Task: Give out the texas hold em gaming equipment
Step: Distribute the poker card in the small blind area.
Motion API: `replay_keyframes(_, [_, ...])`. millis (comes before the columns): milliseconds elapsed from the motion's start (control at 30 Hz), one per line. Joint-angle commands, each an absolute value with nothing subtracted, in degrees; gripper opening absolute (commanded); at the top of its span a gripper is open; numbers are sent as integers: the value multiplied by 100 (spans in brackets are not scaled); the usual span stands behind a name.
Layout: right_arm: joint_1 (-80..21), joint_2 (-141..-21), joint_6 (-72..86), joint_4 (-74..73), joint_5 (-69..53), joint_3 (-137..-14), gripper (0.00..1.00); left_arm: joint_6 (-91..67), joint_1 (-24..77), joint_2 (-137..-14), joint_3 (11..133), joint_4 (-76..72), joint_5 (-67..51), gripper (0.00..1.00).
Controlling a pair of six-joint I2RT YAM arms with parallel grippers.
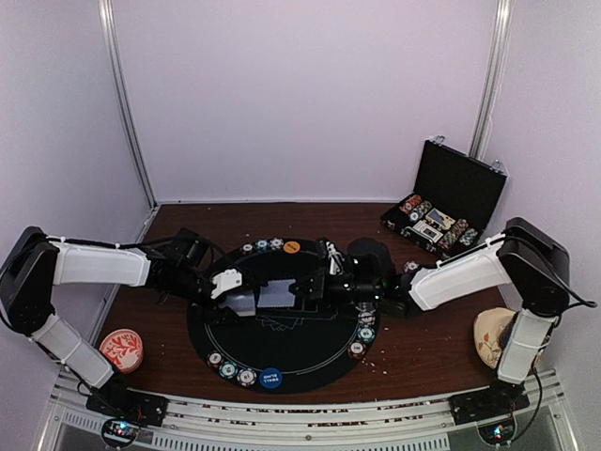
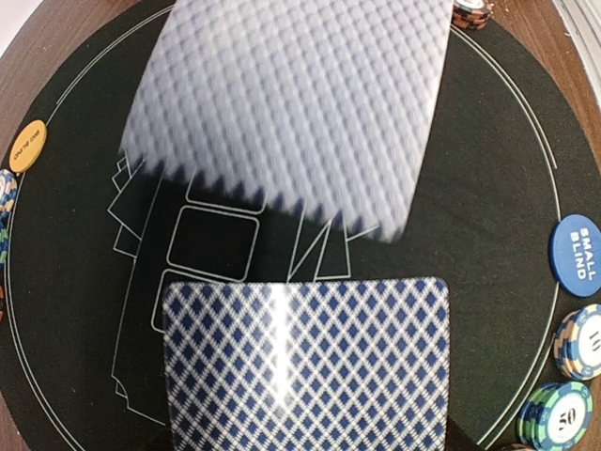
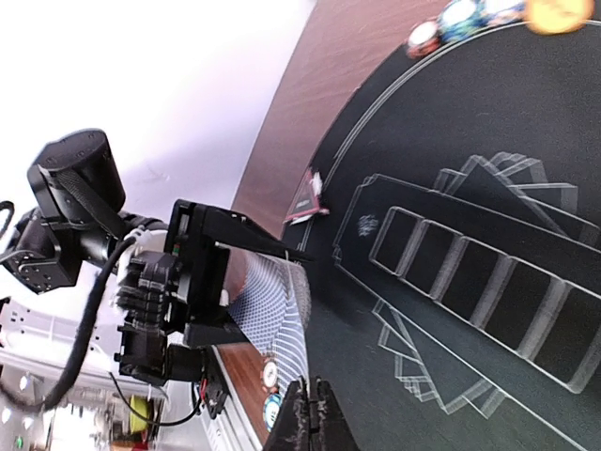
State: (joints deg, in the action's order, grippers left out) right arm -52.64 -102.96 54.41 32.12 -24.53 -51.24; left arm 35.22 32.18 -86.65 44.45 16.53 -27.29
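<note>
The left arm (image 1: pixel 99 265) rises from its base at the near edge of the bench, folds at a raised elbow far out to the left, and runs its white forearm inward and low. The right arm (image 1: pixel 460 274) mirrors it, with its elbow high on the right and its forearm angled toward the middle. Both wrists meet at the centre, nearly tip to tip. The left end effector (image 1: pixel 246 299) points right, clamped on playing cards (image 2: pixel 305 366). The right end effector (image 3: pixel 308 413) faces it, fingertips (image 3: pixel 324 418) pinched together on a lifted card (image 2: pixel 282 103).
</note>
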Motion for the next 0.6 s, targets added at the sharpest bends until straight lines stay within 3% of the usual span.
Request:
replay_keyframes(0, [-5336, -9533, 5838, 3834, -1402, -4153, 0, 3433, 3166, -8748, 4619, 1482, -2596, 9])
replay_keyframes(233, [-6421, -8791, 6155, 4029, 1165, -2939, 0, 3309, 3111, -8814, 4682, 1458, -2436, 9])
replay_keyframes(567, [-8351, -9592, 7012, 4238, 3800, -2840, 0, 3263, 3003, -8786, 4694, 1459, -2389, 9])
